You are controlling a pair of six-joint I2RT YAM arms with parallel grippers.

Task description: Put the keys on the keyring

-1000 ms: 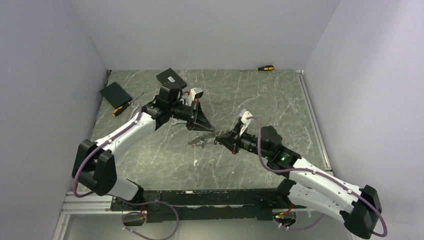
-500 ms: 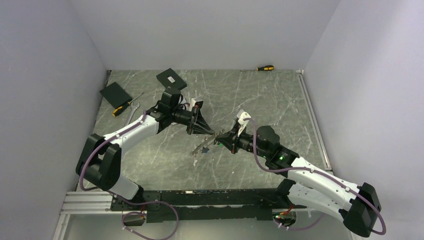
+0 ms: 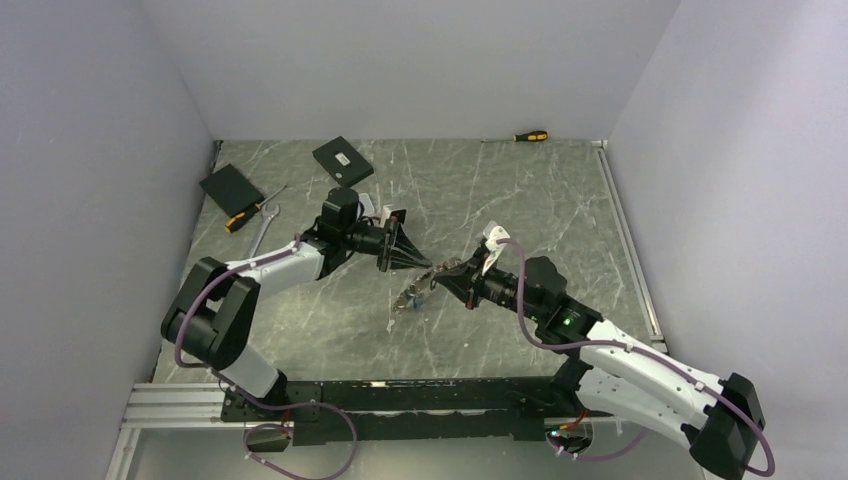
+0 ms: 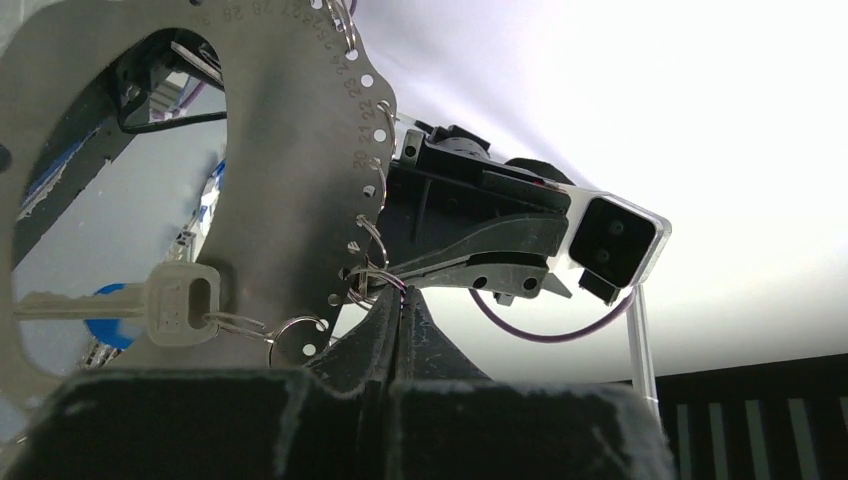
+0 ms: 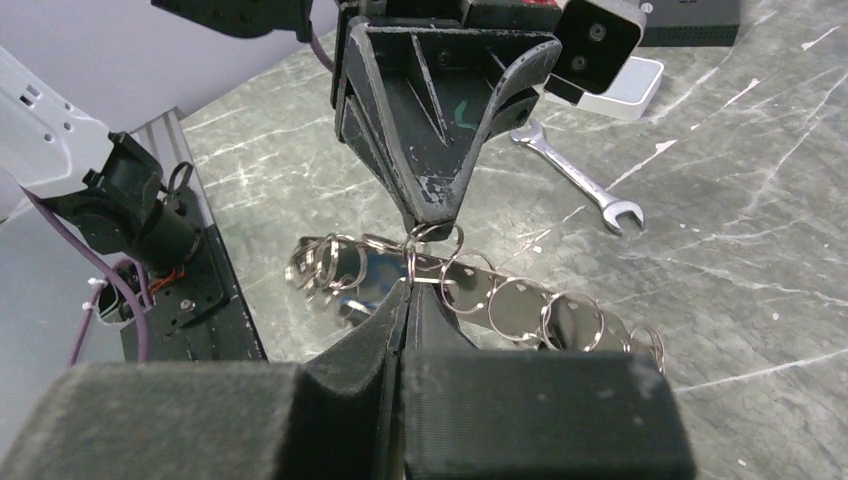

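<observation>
Left gripper [image 4: 401, 305]: clenched on a small split ring at the rim of the keyring [image 4: 290, 200], a flat silver plate punched with holes. The plate stands just ahead of its tips, off to their left in the wrist view.

Right gripper [image 5: 405, 288]: clenched at the same rim spot, tip to tip with the left. The plate lies crosswise just beyond its tips.

One key [image 4: 178, 303] hangs from a ring beside the left tips.

Two-digit numbers are stamped by the holes. Some in the twenties are legible, the rest too small.

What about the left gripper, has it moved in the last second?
Yes. The left gripper has slid nearer and slightly right, away from the black box its wrist overlapped before.
</observation>
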